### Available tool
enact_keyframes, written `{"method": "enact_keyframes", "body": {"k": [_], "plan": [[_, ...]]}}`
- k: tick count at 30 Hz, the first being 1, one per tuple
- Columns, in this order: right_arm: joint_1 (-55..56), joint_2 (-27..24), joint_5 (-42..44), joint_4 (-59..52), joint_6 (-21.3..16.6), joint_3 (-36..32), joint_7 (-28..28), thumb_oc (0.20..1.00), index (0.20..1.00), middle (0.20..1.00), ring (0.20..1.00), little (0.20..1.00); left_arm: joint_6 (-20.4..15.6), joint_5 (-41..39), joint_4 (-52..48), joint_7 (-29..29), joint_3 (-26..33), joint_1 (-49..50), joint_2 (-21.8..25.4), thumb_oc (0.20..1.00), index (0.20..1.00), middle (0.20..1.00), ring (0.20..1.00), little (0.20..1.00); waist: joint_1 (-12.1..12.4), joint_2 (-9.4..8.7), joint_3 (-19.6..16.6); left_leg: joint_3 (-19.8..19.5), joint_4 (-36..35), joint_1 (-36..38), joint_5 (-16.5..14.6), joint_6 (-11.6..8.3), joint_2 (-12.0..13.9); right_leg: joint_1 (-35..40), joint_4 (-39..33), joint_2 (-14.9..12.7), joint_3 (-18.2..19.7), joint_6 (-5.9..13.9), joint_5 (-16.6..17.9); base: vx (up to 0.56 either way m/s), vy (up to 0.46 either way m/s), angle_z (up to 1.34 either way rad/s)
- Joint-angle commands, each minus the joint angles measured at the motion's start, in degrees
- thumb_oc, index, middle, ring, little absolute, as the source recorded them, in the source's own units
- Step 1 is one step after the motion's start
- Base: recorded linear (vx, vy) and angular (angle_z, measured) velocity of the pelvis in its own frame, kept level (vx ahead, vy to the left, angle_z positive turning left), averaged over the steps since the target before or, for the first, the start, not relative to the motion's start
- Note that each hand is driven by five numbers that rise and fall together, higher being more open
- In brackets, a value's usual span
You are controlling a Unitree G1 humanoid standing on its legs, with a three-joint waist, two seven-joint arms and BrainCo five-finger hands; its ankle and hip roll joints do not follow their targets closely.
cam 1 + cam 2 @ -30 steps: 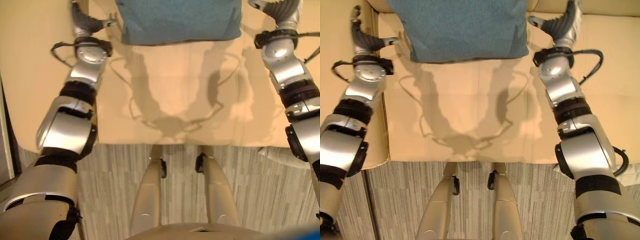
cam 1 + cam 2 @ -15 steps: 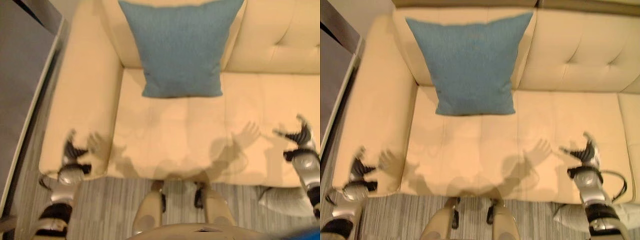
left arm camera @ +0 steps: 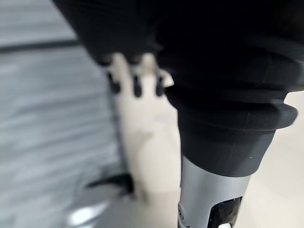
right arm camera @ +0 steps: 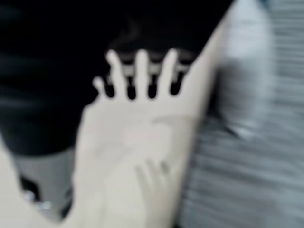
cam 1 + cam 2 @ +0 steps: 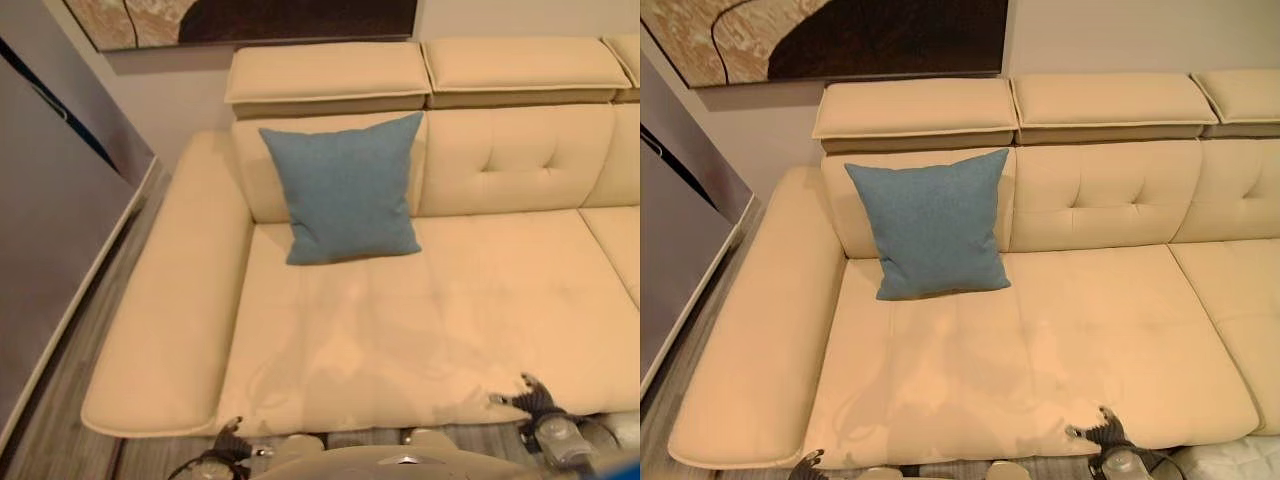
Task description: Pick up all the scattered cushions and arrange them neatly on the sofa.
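Before me stretches the cream sofa [image 5: 1040, 330], its long seat running from a broad armrest on my left toward further sections on my right, with padded headrests along the top. Above it hangs a dark and tan painting [image 5: 840, 35] on the wall, and a grey panel [image 5: 50, 250] stands to my left beside the armrest. One blue cushion [image 5: 928, 222] leans upright against the backrest at the left end of the seat, its lower edge resting on the seat (it sits square, corners up). At the lower right corner, on the floor just past the sofa's front edge, lies something white and quilted [image 5: 1230, 460], only partly seen. My right hand [image 5: 1102, 432] hangs at the seat's front edge, fingers spread and grasping nothing. My left hand [image 5: 230, 442] is low by the front of the sofa, fingers likewise straight, empty.
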Motion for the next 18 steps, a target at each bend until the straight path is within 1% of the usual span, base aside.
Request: {"method": "enact_keyframes", "body": {"k": [1,2,3,4,5,6,7,8,9,10,11,13,15,16,17,18], "plan": [[-3.7,-0.9,-0.1,0.4,0.9,-0.6,-1.2,1.000,1.000,1.000,1.000,1.000,-1.0,3.2,0.0,1.3,-1.3,-2.4,1.8,1.000,1.000,1.000,1.000,1.000,0.4,-0.96,2.5,-0.4,0.6,4.2,-2.4,-1.41,-1.2,-3.6,4.5,-0.4,-1.6,7.28,2.6,-0.37,0.313,-0.32],[-3.9,-0.6,-0.5,0.7,1.2,-0.3,-1.3,1.000,1.000,1.000,1.000,1.000,-1.0,4.0,0.1,1.5,-1.6,-2.9,2.0,1.000,1.000,1.000,1.000,1.000,0.5,-1.06,2.7,0.0,0.0,4.1,-2.3,-1.04,-1.8,-4.6,3.9,-1.0,-1.5,8.04,3.7,-0.20,0.160,-0.39],[-3.9,-0.6,-0.5,0.7,1.2,-0.3,-1.3,1.000,1.000,1.000,1.000,1.000,-1.0,4.0,0.1,1.5,-1.6,-2.9,2.0,1.000,1.000,1.000,1.000,1.000,0.5,-1.07,2.7,0.0,0.0,4.1,-2.3,-1.03,-1.8,-4.6,3.9,-1.0,-1.5,8.05,3.7,-0.35,0.138,-0.63],[-4.6,0.2,-1.0,1.1,1.5,0.4,-1.6,1.000,1.000,1.000,1.000,1.000,-0.9,4.6,0.2,2.3,-1.9,-4.0,2.8,1.000,1.000,1.000,1.000,1.000,0.6,-1.06,3.2,0.9,-0.3,3.2,-1.7,-0.43,-1.8,-7.1,3.8,-1.9,-2.1,8.83,5.0,-0.41,0.116,-0.61],[-5.0,0.4,-0.7,1.3,1.7,0.6,-1.8,1.000,1.000,1.000,1.000,1.000,-0.6,4.5,0.1,2.4,-2.0,-4.6,3.1,1.000,1.000,1.000,1.000,1.000,1.0,-0.81,3.7,1.7,-0.4,2.4,-1.0,0.03,-1.5,-7.1,5.7,-1.3,-3.0,8.11,2.8,-0.41,0.116,-0.64],[-5.0,0.4,-0.7,1.3,1.7,0.6,-1.8,1.000,1.000,1.000,1.000,1.000,-0.6,4.5,0.1,2.4,-2.0,-4.7,3.2,1.000,1.000,1.000,1.000,1.000,1.0,-0.93,3.6,1.7,-0.4,2.3,-0.8,0.06,-1.6,-7.2,5.7,-1.5,-2.9,8.14,2.9,-0.37,0.105,-0.36],[-5.0,0.9,-0.7,2.0,1.9,1.3,-1.6,1.000,1.000,1.000,1.000,1.000,0.0,4.5,0.3,2.6,-1.7,-4.9,3.6,1.000,1.000,1.000,1.000,1.000,1.7,-0.66,3.7,3.0,-0.7,1.0,0.7,0.87,-1.4,-6.0,10.4,-0.9,-4.9,6.37,-0.2,-0.21,0.062,-0.66],[-5.0,0.9,-0.7,2.1,1.9,1.3,-1.6,1.000,1.000,1.000,1.000,1.000,0.0,4.5,0.3,2.6,-1.7,-4.9,3.6,1.000,1.000,1.000,1.000,1.000,1.8,-0.64,3.9,3.1,-0.8,1.2,0.7,0.86,-1.4,-6.0,10.6,-0.9,-4.9,6.37,-0.4,-0.40,0.105,-0.85],[-4.2,1.1,-0.5,2.4,1.6,1.4,-1.6,1.000,1.000,1.000,1.000,1.000,0.5,4.4,0.7,2.5,-1.3,-4.4,3.6,1.000,1.000,1.000,1.000,1.000,2.8,-0.01,3.3,4.6,-2.2,0.9,2.3,1.41,-0.4,-3.6,17.0,0.5,-6.9,4.64,-5.0,-0.27,0.039,-0.96],[-4.0,1.2,-0.2,2.4,1.6,1.4,-1.5,1.000,1.000,1.000,1.000,1.000,0.6,4.2,0.9,2.4,-1.0,-4.2,3.7,1.000,1.000,1.000,1.000,1.000,3.2,0.02,2.7,5.4,-2.8,0.7,3.2,1.49,-0.1,-2.0,18.9,1.3,-7.3,4.15,-6.9,-0.28,0.040,-0.60],[-4.0,1.2,-0.2,2.4,1.6,1.4,-1.5,1.000,1.000,1.000,1.000,1.000,0.6,4.2,0.9,2.4,-1.0,-4.2,3.7,1.000,1.000,1.000,1.000,1.000,3.2,0.00,2.6,5.4,-2.8,0.5,3.3,1.49,-0.1,-2.1,18.8,1.3,-7.3,4.14,-6.8,-0.14,-0.006,-0.58],[-3.6,1.5,0.4,2.4,1.4,0.9,-1.5,1.000,1.000,1.000,1.000,1.000,0.9,3.9,1.2,2.4,-0.3,-3.7,3.9,1.000,1.000,1.000,1.000,1.000,4.4,-0.19,1.2,7.1,-3.6,-0.1,3.9,1.54,0.1,1.8,19.5,2.2,-8.0,3.84,-9.0,-0.15,-0.039,-0.61],[-3.5,1.7,0.9,2.3,1.3,0.7,-1.7,1.000,1.000,1.000,1.000,1.000,0.9,3.6,1.2,2.4,0.2,-3.0,3.7,1.000,1.000,1.000,1.000,1.000,5.9,-1.02,0.4,9.4,-3.2,-1.4,4.1,1.16,0.3,5.6,16.4,2.0,-9.5,4.01,-9.5,-0.22,-0.145,-0.62],[-3.7,2.2,1.3,2.4,1.4,1.1,-1.8,1.000,1.000,1.000,1.000,1.000,0.9,3.5,1.0,2.5,-0.1,-3.1,3.3,1.000,1.000,1.000,1.000,1.000,6.7,-2.24,0.0,10.9,-2.2,-2.5,4.4,0.58,0.3,7.7,11.4,2.7,-8.2,4.22,-9.9,-0.18,-0.223,-1.09],[-3.4,2.3,1.5,2.2,1.3,1.2,-1.8,1.000,1.000,1.000,1.000,1.000,0.8,3.4,1.1,2.7,-0.1,-3.0,3.1,1.000,1.000,1.000,1.000,1.000,6.4,-2.43,0.1,11.3,-1.3,-3.1,4.3,0.32,0.7,7.5,9.7,3.3,-7.0,3.93,-10.1,-0.12,-0.177,-1.13],[-3.4,2.3,1.5,2.2,1.3,1.2,-1.8,1.000,1.000,1.000,1.000,1.000,0.8,3.4,1.1,2.7,-0.1,-3.0,3.1,1.000,1.000,1.000,1.000,1.000,6.4,-2.42,0.1,11.4,-1.3,-3.1,4.3,0.30,0.7,7.5,9.7,3.3,-6.9,3.91,-10.0,-0.11,-0.155,-0.37]]}}
